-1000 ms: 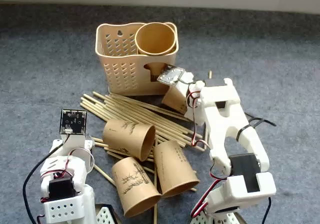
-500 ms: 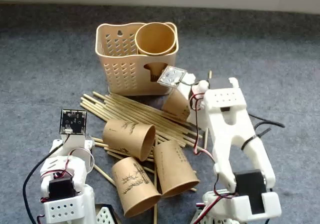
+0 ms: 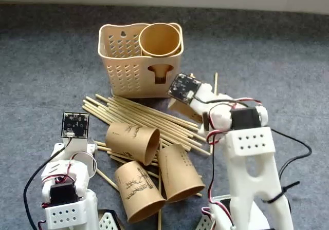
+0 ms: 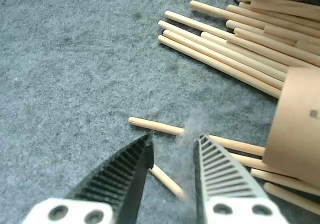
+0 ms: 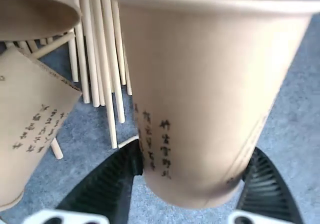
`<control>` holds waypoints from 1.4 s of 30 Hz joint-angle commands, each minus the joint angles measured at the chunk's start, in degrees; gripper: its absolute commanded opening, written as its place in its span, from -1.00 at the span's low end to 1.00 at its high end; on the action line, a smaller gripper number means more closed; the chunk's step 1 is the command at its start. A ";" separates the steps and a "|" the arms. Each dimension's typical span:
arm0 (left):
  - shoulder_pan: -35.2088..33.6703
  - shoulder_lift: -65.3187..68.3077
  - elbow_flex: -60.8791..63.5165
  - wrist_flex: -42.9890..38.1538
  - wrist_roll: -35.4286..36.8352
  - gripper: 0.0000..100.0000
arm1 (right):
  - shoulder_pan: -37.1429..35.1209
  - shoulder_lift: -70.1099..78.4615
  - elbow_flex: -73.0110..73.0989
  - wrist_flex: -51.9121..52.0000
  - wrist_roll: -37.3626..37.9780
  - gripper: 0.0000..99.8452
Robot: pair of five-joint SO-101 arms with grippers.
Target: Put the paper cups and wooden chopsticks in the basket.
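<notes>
The right gripper [image 5: 195,160] has its jaws spread wide around a paper cup [image 5: 200,84], clamping it near the base with the rim pointing away. In the high view the cup sits low, just in front of the basket [image 3: 119,72], beside its handle cut-out.

To do this step well, the arm probably needs to raise the cup above the basket's rim before moving forward, or it may shove the wall. The grip should stay light, since thin paper dents easily. A second cup [image 3: 159,40] fills one side of the basket, so the free half looks like the safer drop.

The left gripper [image 4: 174,140] hangs open and empty over the carpet and loose chopsticks [image 3: 149,118].
</notes>
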 commanded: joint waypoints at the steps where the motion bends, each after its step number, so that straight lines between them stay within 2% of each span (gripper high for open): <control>1: -0.66 -0.31 1.10 -0.79 -0.44 -0.73 | 0.13 -8.92 0.92 -0.13 0.35 -0.54; 3: -0.66 -0.31 1.10 -0.79 -0.44 -0.73 | 0.04 -12.53 1.27 -0.31 -1.49 -0.54; 9: -0.66 -0.31 1.10 -0.79 -0.44 -0.73 | -1.54 -19.03 1.45 -7.87 -15.65 -0.54; 21: -0.66 -0.31 1.10 -0.79 -0.44 -0.73 | -3.65 -15.78 1.45 -24.57 -34.11 -0.54; 27: -0.66 -0.31 1.10 -0.79 -0.44 -0.73 | -7.25 -8.84 1.10 -31.34 -37.80 -0.54; 34: -0.66 -0.31 1.10 -0.79 -0.44 -0.73 | -7.52 0.22 -1.89 -39.08 -44.22 -0.54; 42: -0.48 -0.31 1.10 -0.79 -0.44 -0.73 | -10.24 3.56 -4.35 -46.29 -47.74 -0.54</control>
